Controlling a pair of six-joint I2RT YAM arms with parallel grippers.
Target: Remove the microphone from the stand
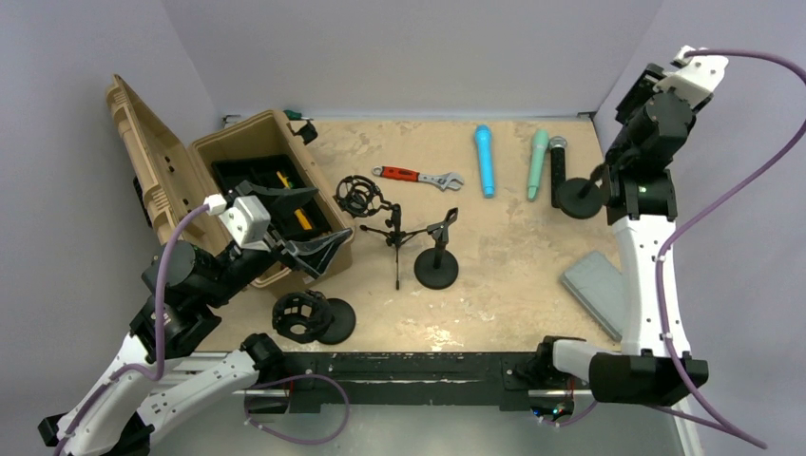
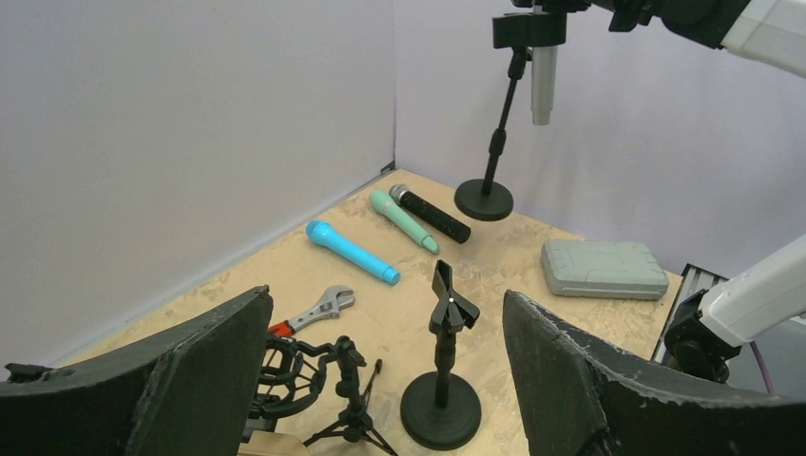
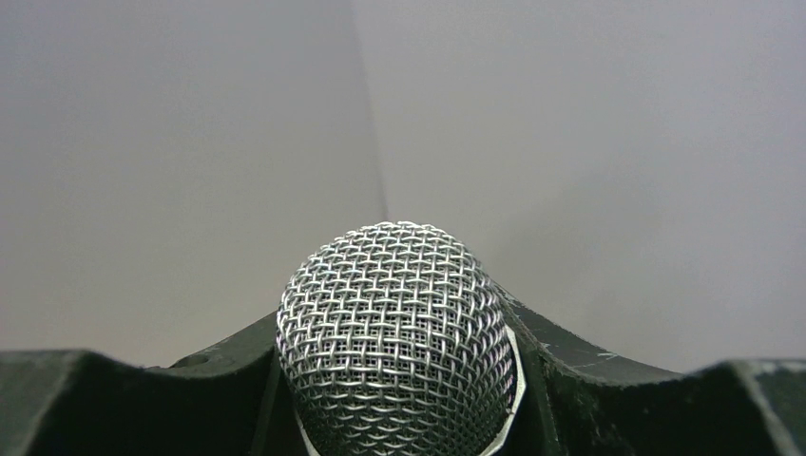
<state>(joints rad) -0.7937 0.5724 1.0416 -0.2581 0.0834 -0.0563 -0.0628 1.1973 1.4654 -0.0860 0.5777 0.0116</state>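
The microphone has a silver mesh head (image 3: 399,332) that fills the right wrist view. Its silver body (image 2: 544,85) hangs down through the clip of the tall black stand (image 2: 496,142), whose round base (image 1: 579,198) hangs in the air over the far right of the table. My right gripper (image 3: 399,404) is shut on the microphone just below the head, high above the base (image 1: 620,157). My left gripper (image 1: 306,224) is open and empty, raised over the near left of the table beside the toolbox; it also shows in the left wrist view (image 2: 385,304).
An open tan toolbox (image 1: 238,152) stands at the left. Blue (image 1: 486,160), green (image 1: 538,163) and black (image 1: 558,160) microphones lie at the back, with a red-handled wrench (image 1: 416,176). A short clip stand (image 1: 437,266), a tripod with shock mount (image 1: 366,199), another shock mount (image 1: 309,316) and a grey case (image 1: 594,285) are nearby.
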